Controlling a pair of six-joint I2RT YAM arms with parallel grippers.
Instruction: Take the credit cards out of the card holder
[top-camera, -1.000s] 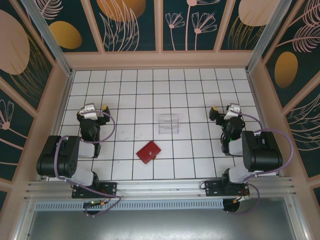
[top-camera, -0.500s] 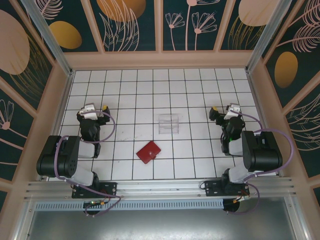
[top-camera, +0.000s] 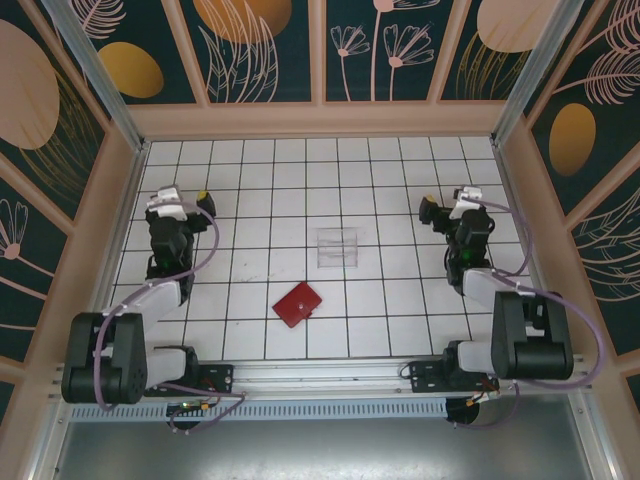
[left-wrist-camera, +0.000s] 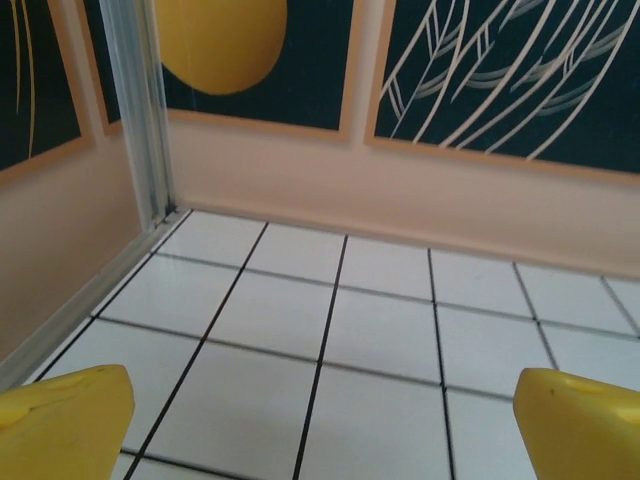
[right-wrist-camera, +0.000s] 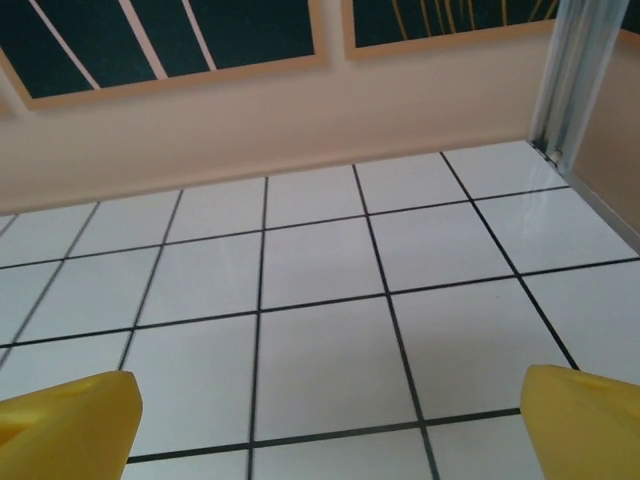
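The card holder is lying flat on the worktop, close to the near edge and about midway along it. It is showing as a small red square turned at an angle to the grid, its matte red outer face up and a little tab sticking out on 1 side. It is looking folded shut.

Just beyond it, toward the middle of the worktop and apart from it, a tray is sitting: clear plastic, square, with the tiles showing through its glossy walls.

The worktop is looking like smooth white squares ruled by thin black lines, with a slight sheen. Pale peach walls are enclosing it, and above them dark teal panels are carrying cream leaf outlines and orange ovals.

The left gripper is hanging over the left side, well apart from the holder and facing the far left corner, where a ribbed aluminium post is standing. Its 2 blunt yellow plastic fingers are standing wide apart with bare tile between them, holding nothing.

The right gripper is hanging over the right side, facing the far right corner. Its yellow fingers are likewise spread wide and gripping nothing.
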